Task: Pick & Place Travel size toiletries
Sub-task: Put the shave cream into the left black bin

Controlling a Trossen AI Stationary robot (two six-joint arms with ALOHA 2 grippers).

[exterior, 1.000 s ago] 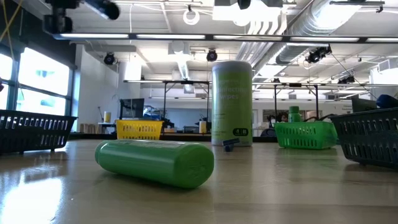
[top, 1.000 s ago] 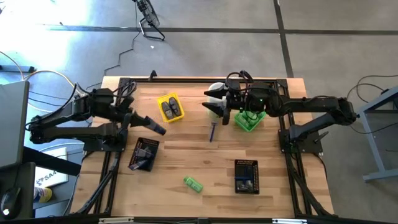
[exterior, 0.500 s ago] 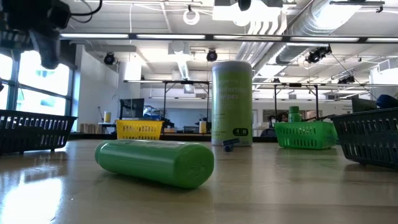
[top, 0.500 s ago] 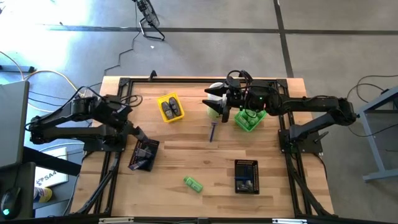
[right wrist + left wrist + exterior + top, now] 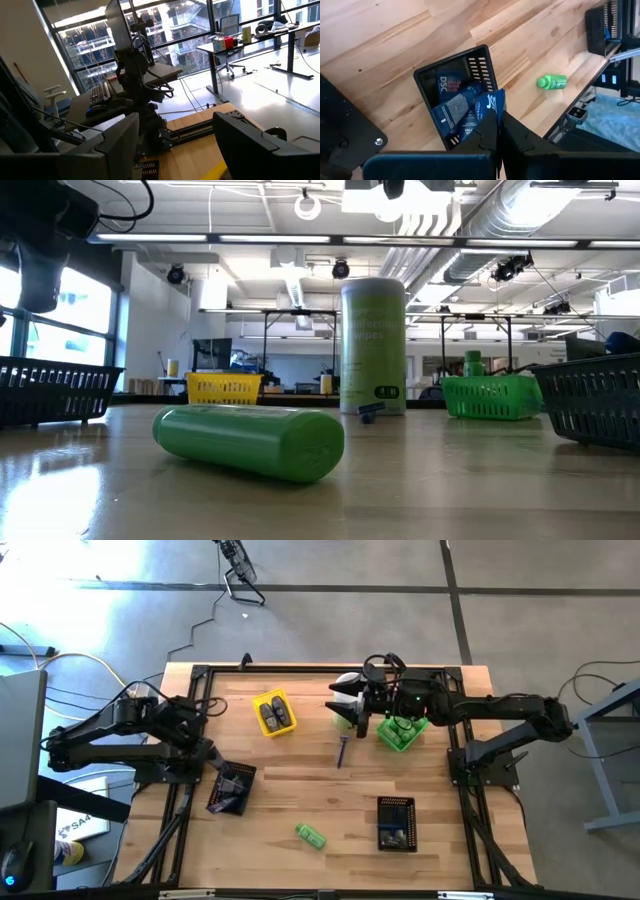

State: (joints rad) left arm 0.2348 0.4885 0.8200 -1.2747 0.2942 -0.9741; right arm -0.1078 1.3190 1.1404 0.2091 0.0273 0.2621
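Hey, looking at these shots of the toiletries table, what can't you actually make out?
- High view: contents of the yellow tray and green tray are too small to name; the right gripper partly covers the canister.
- Left wrist view: the left gripper, shut on a navy packet, hides part of the black tray.
- Low view: the green bottle blocks the table behind.

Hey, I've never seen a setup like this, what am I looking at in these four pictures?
Two robot arms work at a wooden table. One camera looks down from above, one sits at table height, and one rides on each wrist. The left hand is shut on a dark navy packet, above a black tray of similar packets. The right hand waits open near the tall canister. Also there: a yellow tray, a green tray, another black tray, a green bottle and a purple razor.
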